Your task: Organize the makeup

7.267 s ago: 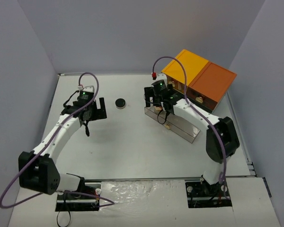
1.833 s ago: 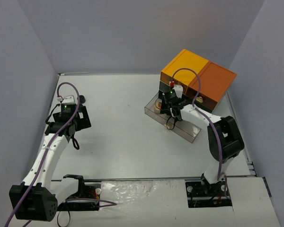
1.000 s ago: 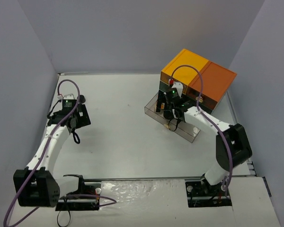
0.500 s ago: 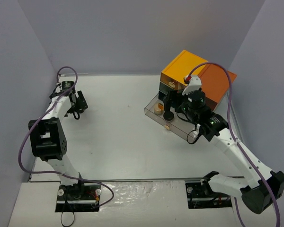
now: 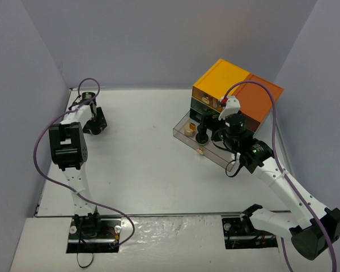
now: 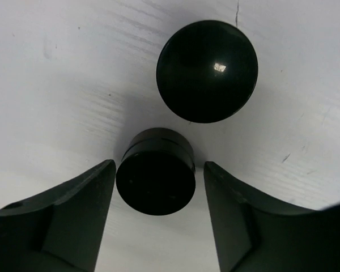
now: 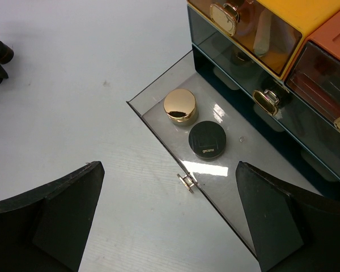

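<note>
In the left wrist view, two round black jars of makeup stand on the white table. The nearer jar point(image 6: 154, 178) stands between my left gripper's point(image 6: 158, 167) fingers, with a narrow gap on each side. The farther jar point(image 6: 207, 71) sits just beyond it. From above, the left gripper point(image 5: 94, 122) is at the table's far left. My right gripper point(image 7: 169, 170) hangs wide open and empty above the front edge of the pulled-out clear drawer point(image 7: 158, 122). That drawer holds a gold-lidded jar point(image 7: 179, 105) and a flat black compact point(image 7: 207, 140).
The orange-topped drawer box point(image 5: 238, 93) stands at the far right with its bottom drawer point(image 5: 215, 156) pulled out towards the middle. The drawer's small gold handle point(image 7: 186, 181) sticks out at the front. Grey walls close in the table on three sides.
My left gripper has moved to the far-left corner and its jaws have narrowed around the near black jar. The right gripper has risen off the drawer, leaving the black compact inside.
</note>
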Tool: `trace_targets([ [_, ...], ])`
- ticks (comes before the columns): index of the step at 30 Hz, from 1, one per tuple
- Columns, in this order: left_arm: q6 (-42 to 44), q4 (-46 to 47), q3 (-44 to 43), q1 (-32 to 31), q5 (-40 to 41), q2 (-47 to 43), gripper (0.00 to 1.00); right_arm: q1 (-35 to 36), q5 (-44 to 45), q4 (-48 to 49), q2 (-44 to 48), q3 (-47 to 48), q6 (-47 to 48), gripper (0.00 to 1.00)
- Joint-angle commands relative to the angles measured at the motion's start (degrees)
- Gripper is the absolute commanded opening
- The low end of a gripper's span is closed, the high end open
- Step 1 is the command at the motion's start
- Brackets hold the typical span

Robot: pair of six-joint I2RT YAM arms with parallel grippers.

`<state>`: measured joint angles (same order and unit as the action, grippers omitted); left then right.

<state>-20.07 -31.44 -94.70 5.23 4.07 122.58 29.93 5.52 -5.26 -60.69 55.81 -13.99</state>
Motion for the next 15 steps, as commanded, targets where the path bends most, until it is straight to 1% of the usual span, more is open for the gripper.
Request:
trace_targets([
  [1,-0.2,0.0,-0.4,0.2,-0.3,-2.6,0.50,-0.5,-0.2,2.9,1.1,0.1,0.9,1.00],
  [3,-0.3,0.6,0.7,0.2,-0.4,-3.3,0.33,-0.5,-0.2,2.9,1.0,0.0,0.9,1.00],
  [5,-0.3,0.4,1.7,0.2,-0.6,-3.9,0.19,-0.5,-0.2,3.0,0.7,-0.2,0.9,1.00],
  [7,-0.7,1.5,4.4,-0.1,-1.5,-5.7,0.06,-0.5,-0.4,3.0,0.7,-0.2,1.0,1.00],
  [8,-1.1,2.0,5.8,-0.4,-2.0,-7.3,0.02,-0.5,-0.4,3.0,0.6,-0.3,1.0,1.00],
  [11,-2.6,3.3,10.1,-3.5,-3.5,-12.1,0.00,-0.4,-0.5,3.0,0.5,-0.3,1.0,1.00],
  [13,-3.6,3.3,11.8,-7.7,-3.8,-15.7,0.00,-0.4,-0.6,3.0,0.4,-0.3,1.0,1.00],
  [15,-4.5,2.7,13.8,-12.5,-2.2,-19.4,0.00,-0.5,-0.9,3.0,0.3,-0.3,1.1,1.00],
])
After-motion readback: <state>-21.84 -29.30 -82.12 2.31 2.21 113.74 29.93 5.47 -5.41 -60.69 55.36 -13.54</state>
